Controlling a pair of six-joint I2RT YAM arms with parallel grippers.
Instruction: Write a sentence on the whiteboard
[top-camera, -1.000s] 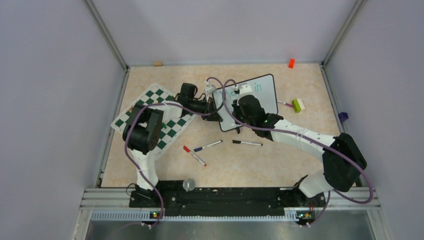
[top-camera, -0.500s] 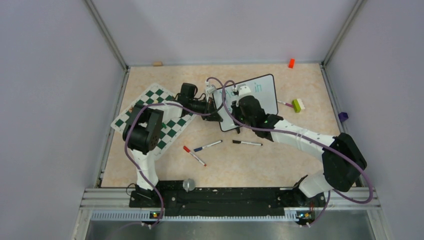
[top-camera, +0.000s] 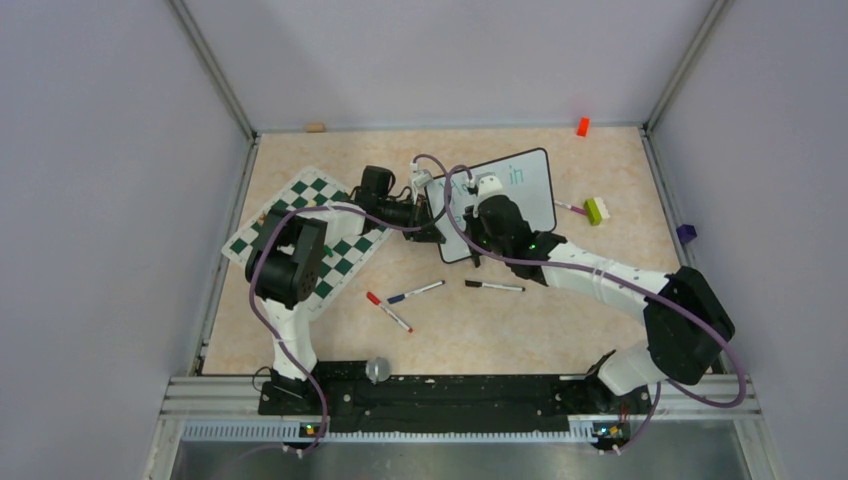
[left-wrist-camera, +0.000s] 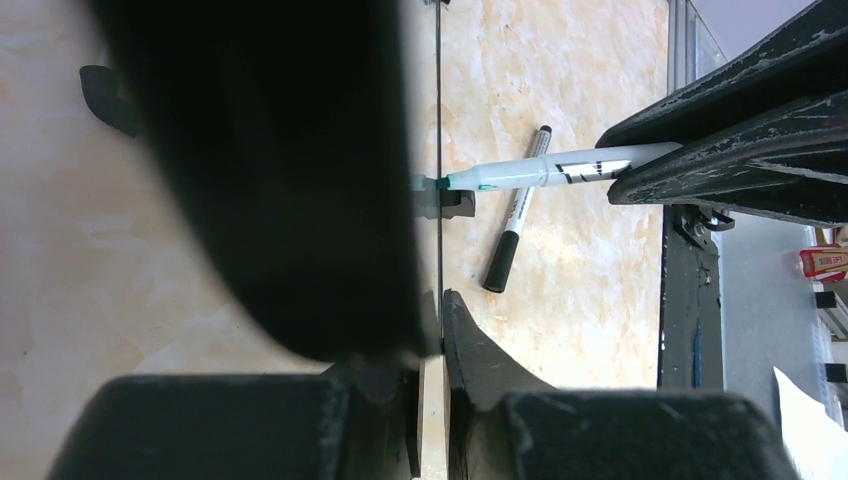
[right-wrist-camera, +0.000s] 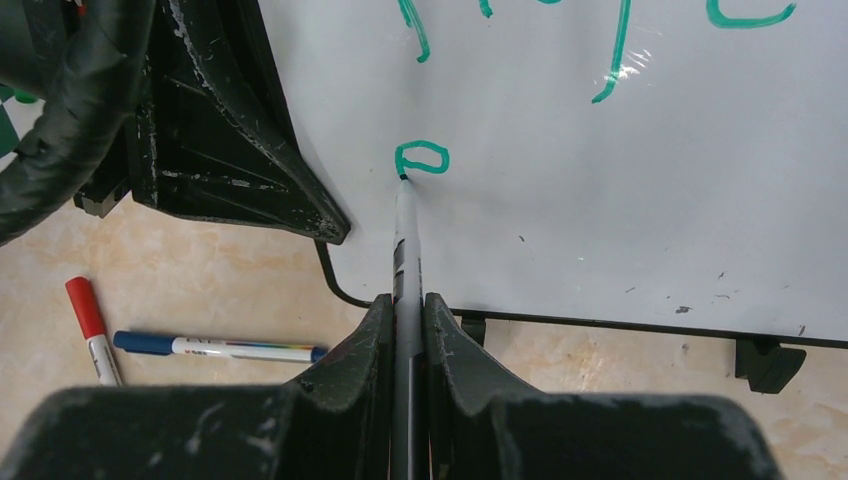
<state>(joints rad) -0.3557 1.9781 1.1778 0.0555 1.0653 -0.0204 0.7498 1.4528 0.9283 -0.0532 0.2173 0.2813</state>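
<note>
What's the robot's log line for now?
left gripper: shut on whiteboard | right gripper: shut on marker, tip on whiteboard | sentence: partly written

Beige table (top-camera: 450, 340) is occupied by: chessboard mat (top-camera: 310, 190) centre-left, whiteboard (top-camera: 530, 190) upper centre, red marker (top-camera: 388, 311), blue marker (top-camera: 415, 292), black marker (top-camera: 494, 286) mid-frame, orange block (top-camera: 582, 126) upper right, green-white block (top-camera: 596, 210) right.

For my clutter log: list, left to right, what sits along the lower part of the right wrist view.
Red-capped marker → blue-capped marker → green marker shut in the right gripper → whiteboard foot at far right.
</note>
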